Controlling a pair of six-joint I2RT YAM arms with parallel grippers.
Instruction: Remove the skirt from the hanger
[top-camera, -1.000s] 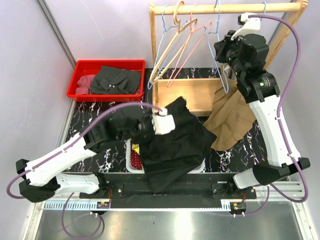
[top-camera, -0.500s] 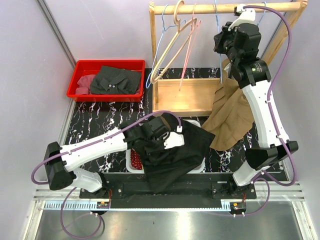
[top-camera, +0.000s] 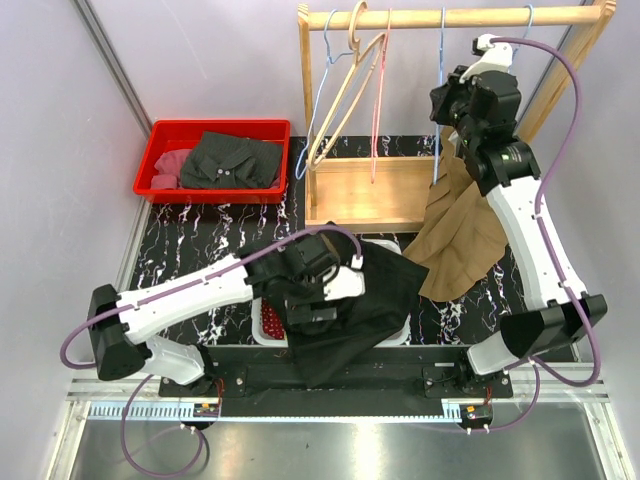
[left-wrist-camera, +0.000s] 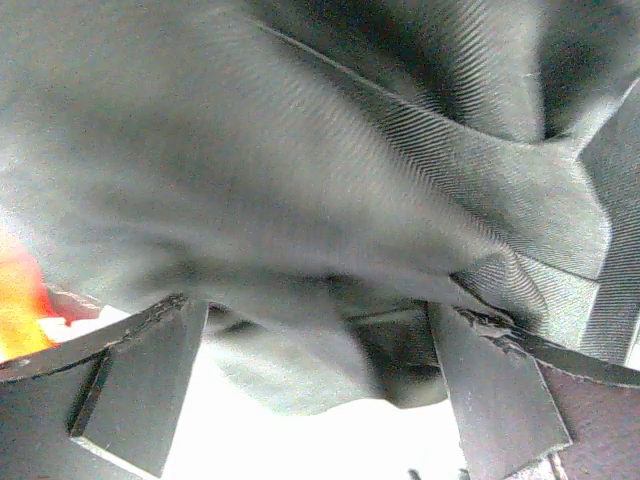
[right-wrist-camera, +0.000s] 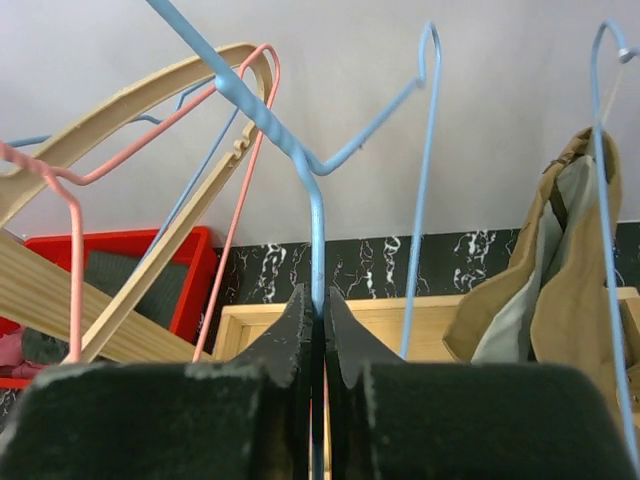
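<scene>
The left claw (left-wrist-camera: 310, 305) is held wide open, with its two fingers (left-wrist-camera: 140, 390) spread far apart, and nothing is gripped by it. The black skirt (top-camera: 350, 305) is found right under this claw and just in front of its fingers, where folds of the dark cloth are seen very close up. The skirt is laid in a loose heap over a white basket (top-camera: 268, 338) below the claw. Its long side is slanted, from the far right of the claw down to the near left, and its near end is draped over the basket's front edge. The right claw (right-wrist-camera: 318, 300) is squeezed tight on the thin wire of a blue hanger (right-wrist-camera: 316, 220). The wire is pinched between the two fingers and is seen going straight up out of them. No skirt is seen on this hanger. A tan cloth (top-camera: 460, 240) is hung just beside and below the right claw, and a wooden rail (top-camera: 450, 15) is seen near it.
</scene>
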